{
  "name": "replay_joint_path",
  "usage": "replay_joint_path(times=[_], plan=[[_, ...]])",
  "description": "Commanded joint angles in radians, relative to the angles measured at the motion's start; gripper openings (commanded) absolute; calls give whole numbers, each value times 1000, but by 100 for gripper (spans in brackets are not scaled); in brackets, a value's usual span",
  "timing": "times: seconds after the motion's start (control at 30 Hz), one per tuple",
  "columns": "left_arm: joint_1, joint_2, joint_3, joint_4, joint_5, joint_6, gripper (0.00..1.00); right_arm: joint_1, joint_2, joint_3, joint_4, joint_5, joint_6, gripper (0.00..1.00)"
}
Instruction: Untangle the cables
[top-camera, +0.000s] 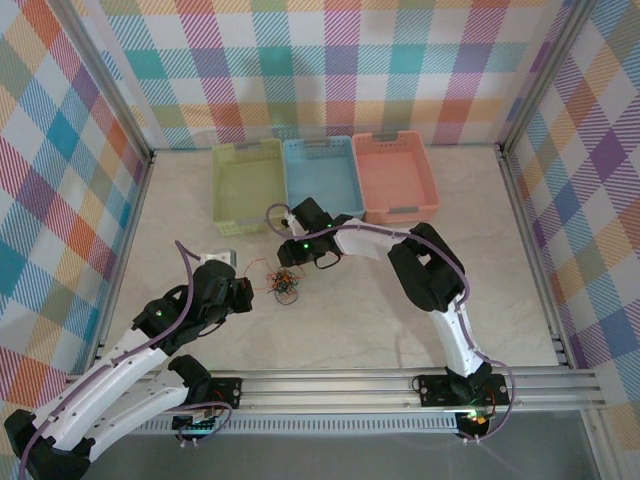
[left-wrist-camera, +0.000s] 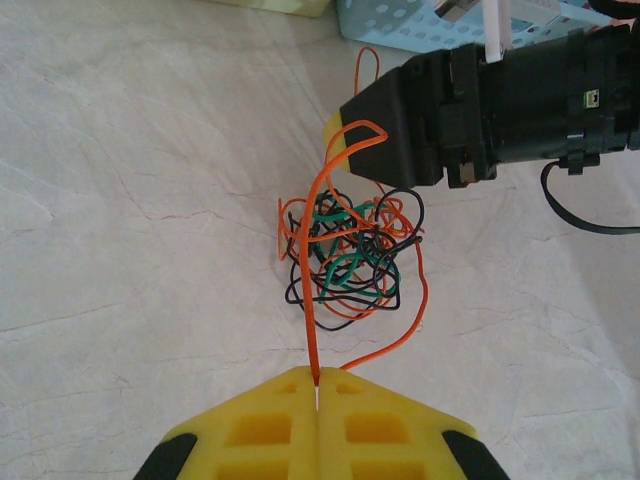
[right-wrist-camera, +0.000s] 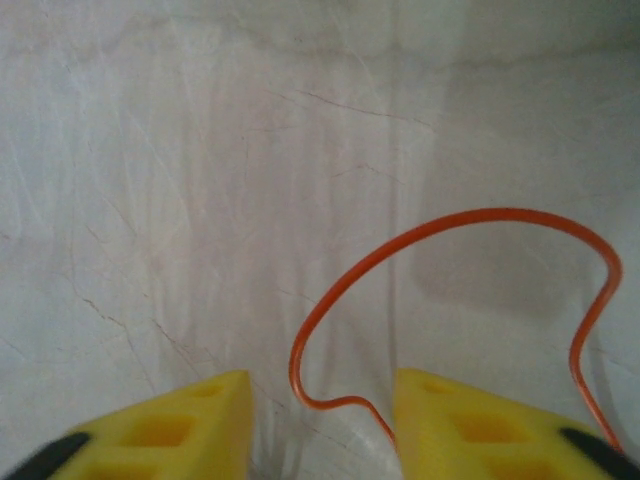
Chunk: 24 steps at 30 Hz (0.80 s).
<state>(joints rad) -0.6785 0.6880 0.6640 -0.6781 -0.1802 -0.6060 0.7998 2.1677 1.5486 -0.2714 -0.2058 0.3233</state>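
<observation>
Orange cable (left-wrist-camera: 309, 310) is pinched in the closed left gripper (left-wrist-camera: 317, 388); the right gripper (right-wrist-camera: 322, 398) stands open around its loop. Pulling apart could tighten the tangle (left-wrist-camera: 350, 255) near the middle of the table (top-camera: 400, 300).

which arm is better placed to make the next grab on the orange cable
Right. The right gripper is open with an orange cable loop between its jaws, so closing should catch it. The left gripper is already shut on an orange cable, anchoring it.
</observation>
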Motion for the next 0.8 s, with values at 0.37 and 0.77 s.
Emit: replay_joint_path(times=[0.37, 0.77], plan=[[5, -68, 31, -84, -93, -21, 0, -84, -446, -421, 353, 110, -38, 0], [5, -192, 43, -195, -296, -92, 0, -371, -775, -735, 382, 290, 110, 0]])
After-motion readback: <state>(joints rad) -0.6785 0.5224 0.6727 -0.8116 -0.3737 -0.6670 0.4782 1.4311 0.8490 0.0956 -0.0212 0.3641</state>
